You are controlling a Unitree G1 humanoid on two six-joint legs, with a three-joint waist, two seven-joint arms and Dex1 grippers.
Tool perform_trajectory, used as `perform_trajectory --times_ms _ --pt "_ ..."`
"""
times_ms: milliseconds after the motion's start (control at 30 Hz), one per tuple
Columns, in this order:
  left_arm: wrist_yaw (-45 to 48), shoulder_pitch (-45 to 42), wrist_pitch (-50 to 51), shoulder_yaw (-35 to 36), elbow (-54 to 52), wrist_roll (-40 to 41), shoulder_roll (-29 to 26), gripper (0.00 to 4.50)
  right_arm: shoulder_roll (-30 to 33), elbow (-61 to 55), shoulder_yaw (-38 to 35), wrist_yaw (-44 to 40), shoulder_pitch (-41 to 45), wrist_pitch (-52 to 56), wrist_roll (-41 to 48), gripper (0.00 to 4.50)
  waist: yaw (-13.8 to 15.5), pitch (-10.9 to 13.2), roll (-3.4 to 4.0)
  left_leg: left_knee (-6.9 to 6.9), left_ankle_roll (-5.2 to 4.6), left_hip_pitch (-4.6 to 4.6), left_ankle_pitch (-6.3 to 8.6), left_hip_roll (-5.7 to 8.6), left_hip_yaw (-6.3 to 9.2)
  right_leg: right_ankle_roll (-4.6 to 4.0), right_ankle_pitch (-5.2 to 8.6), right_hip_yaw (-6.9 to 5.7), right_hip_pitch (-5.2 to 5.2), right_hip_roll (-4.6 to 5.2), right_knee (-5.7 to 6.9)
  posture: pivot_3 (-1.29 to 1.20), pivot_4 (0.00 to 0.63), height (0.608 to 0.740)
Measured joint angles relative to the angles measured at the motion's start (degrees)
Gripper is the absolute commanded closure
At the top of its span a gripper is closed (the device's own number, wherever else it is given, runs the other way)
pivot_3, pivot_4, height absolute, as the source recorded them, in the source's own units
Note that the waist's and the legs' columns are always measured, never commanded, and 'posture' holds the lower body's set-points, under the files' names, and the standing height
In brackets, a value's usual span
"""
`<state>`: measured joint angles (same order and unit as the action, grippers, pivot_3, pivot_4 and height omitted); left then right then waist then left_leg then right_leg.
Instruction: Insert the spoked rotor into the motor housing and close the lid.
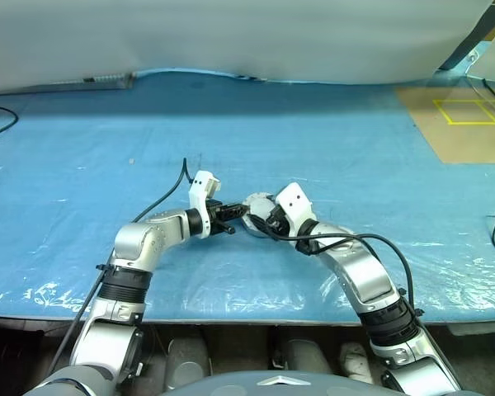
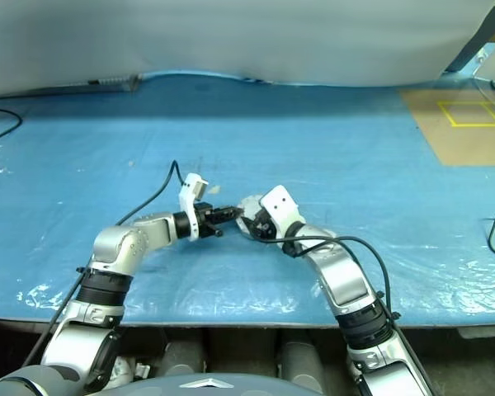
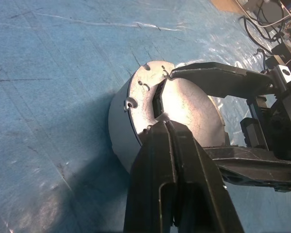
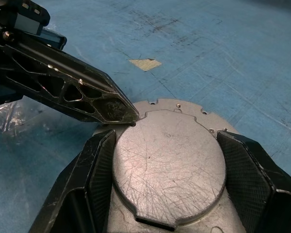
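The lid point(image 4: 167, 167), which the right gripper clamps, lies shut on the motor housing point(image 3: 121, 121), while the closed left gripper point(image 3: 169, 141) presses its rim, so the task looks nearly finished.

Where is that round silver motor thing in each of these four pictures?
Left eye view: the motor housing sits mid-table between the two grippers.
Right eye view: same spot, just left of the right gripper.
Left wrist view: centre, behind the shut left gripper.
Right wrist view: lower centre, between that gripper's fingers.
Shared landmark: the blue table cover.
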<state>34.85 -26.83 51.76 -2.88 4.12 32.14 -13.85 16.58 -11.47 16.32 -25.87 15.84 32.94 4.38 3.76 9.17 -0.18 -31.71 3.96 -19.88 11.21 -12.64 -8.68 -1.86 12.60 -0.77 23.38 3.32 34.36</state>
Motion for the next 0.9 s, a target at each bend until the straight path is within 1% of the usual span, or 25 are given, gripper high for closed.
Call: perform_trajectory --times_ms 33,100,133,167,200,267,367,400,433,600,733,900 --pt "0.01 -0.02 -0.03 -0.05 0.00 -0.19 0.04 4.50 -0.02 0.01 -0.02 0.00 -0.01 0.01 -0.01 1.53 0.00 -0.01 0.00 0.04 0.00 0.02 0.00 0.01 0.00 0.00 0.00 0.00 -0.02 0.00 -0.02 0.00 0.150 0.740" --pt "0.01 -0.11 -0.19 -0.19 0.09 -0.74 0.27 4.50 -0.02 0.07 -0.10 -0.01 -0.07 0.03 -0.09 0.80 0.03 -0.05 -0.01 0.15 0.00 0.11 0.00 0.05 0.00 0.00 0.00 0.00 -0.11 0.02 -0.11 0.00 0.150 0.740" --pt "-0.02 -0.25 -0.39 -0.39 0.25 -1.06 0.44 4.50 -0.10 0.11 -0.14 -0.08 -0.07 0.04 -0.14 0.55 0.07 -0.07 -0.01 0.21 0.00 0.13 0.00 0.08 0.00 0.00 0.00 0.00 -0.13 0.04 -0.15 0.00 0.150 0.740" --pt "-0.02 -0.49 -0.66 -0.79 0.43 -1.41 0.62 4.50 -0.24 0.05 -0.20 -0.20 -0.16 0.05 -0.11 0.21 0.10 -0.09 0.01 0.30 -0.01 0.13 0.01 0.12 0.00 0.01 0.00 0.00 -0.13 0.05 -0.21 0.00 0.150 0.740" --pt "-0.02 -0.67 -0.79 -1.17 0.46 -1.74 0.79 4.50 -0.34 0.00 -0.28 -0.25 -0.20 0.11 -0.07 0.06 0.22 -0.12 0.01 0.42 -0.01 0.12 0.00 0.17 0.01 0.01 0.00 -0.01 -0.15 0.07 -0.32 0.00 0.150 0.740" --pt "0.06 -0.83 -1.17 -1.54 0.59 -2.03 0.97 4.50 -0.39 -0.69 -0.68 -0.28 -0.72 0.23 0.19 0.06 0.34 -0.22 0.03 0.58 0.00 0.10 0.00 0.18 0.02 0.02 -0.01 -0.04 -0.24 0.07 -0.59 0.00 0.150 0.740" --pt "0.37 -1.15 -1.28 -1.65 0.76 -2.08 1.17 4.50 -0.33 -2.51 -2.19 -0.91 -2.00 0.70 1.35 0.06 0.37 -0.26 0.01 0.59 0.01 -0.03 -0.01 0.25 0.06 0.12 0.05 -0.03 -0.24 0.09 -0.67 0.00 0.150 0.740" --pt "0.61 -1.17 -1.29 -1.70 0.76 -2.07 1.18 4.50 -0.18 -3.67 -3.22 -1.56 -2.81 1.24 2.54 0.06 0.43 -0.26 0.01 0.67 0.01 -0.04 -0.01 0.34 0.09 -0.11 -0.08 -0.04 -0.23 0.15 -0.68 0.00 0.150 0.740" --pt "0.65 -1.19 -1.33 -1.77 0.77 -2.07 1.18 4.50 0.02 -4.85 -4.18 -2.25 -3.68 1.68 3.85 0.06 0.54 -0.26 0.01 0.72 0.01 -0.06 -0.01 0.37 0.10 -0.12 -0.07 -0.04 -0.21 0.17 -0.70 0.00 0.150 0.740" --pt "0.70 -1.10 -1.91 -1.79 1.01 -2.48 0.47 4.50 -0.09 -10.33 -13.22 -4.07 -8.08 5.82 13.19 0.06 0.45 -0.24 0.01 0.78 0.01 -0.17 -0.01 0.38 0.14 -0.12 -0.06 -0.09 -0.15 0.15 -0.73 0.00 0.150 0.740" --pt "0.89 -1.09 -2.30 -1.89 1.12 -3.06 0.53 4.50 -0.75 -12.24 -18.01 -3.41 -8.20 8.78 18.29 0.06 0.43 -0.24 0.02 0.76 0.01 -0.12 -0.01 0.37 0.13 -0.08 -0.04 -0.08 -0.17 0.16 -0.72 0.00 0.150 0.740" --pt "1.40 -1.08 -2.62 -2.02 1.15 -3.49 0.70 4.50 -3.83 -10.57 -22.18 1.04 -7.94 16.97 23.86 0.06 0.50 -0.24 0.02 0.77 0.02 -0.14 -0.01 0.42 0.15 -0.12 -0.06 -0.10 -0.15 0.20 -0.73 0.00 0.150 0.740"
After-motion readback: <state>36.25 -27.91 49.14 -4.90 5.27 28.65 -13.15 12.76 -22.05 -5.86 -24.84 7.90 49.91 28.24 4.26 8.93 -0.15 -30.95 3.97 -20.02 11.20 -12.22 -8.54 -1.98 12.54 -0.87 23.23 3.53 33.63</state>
